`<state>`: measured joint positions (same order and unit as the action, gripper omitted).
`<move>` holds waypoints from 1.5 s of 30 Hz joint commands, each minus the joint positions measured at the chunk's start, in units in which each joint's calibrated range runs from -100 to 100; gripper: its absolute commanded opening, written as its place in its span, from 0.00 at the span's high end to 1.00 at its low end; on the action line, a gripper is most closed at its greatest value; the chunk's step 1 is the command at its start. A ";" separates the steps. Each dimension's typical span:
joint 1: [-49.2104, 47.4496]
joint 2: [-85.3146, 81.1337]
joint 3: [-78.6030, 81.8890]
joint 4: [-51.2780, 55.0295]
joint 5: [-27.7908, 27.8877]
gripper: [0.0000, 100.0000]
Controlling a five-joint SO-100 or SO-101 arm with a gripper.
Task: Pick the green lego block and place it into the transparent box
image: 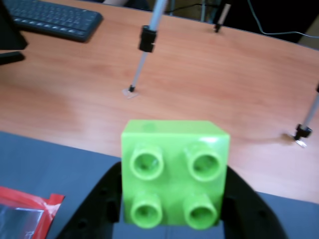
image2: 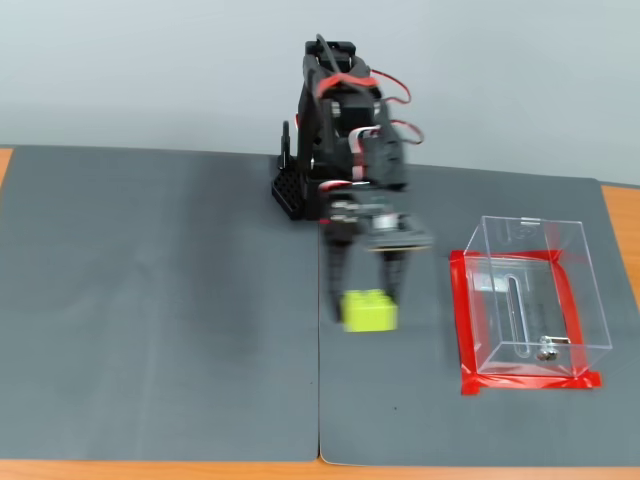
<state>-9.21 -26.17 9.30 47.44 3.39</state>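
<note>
Green block (image2: 369, 310) clamped in the gripper (image2: 366, 300) and lifted off the grey mat (image2: 150, 300), pickup done; clear box (image2: 530, 300) sits empty to the right in the fixed view, drop-off left.

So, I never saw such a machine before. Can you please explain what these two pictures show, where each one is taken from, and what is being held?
This is a small black robot arm standing on a grey mat on a wooden table. The fixed view looks at it from the front. The wrist view comes from a camera on the arm, looking along its pincer. The pincer is closed on the green lego block, which appears lifted off the mat. Beside it in the fixed view, to the right, stands the transparent box with red tape around its base; no block is inside.
</note>
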 commanded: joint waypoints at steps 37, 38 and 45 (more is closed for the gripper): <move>-41.18 14.17 -0.20 0.21 -0.03 0.89; -41.18 14.60 -0.20 0.21 -0.03 0.89; -41.63 16.29 -0.20 0.21 -0.03 0.88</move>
<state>-50.11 -9.52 9.30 47.44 3.39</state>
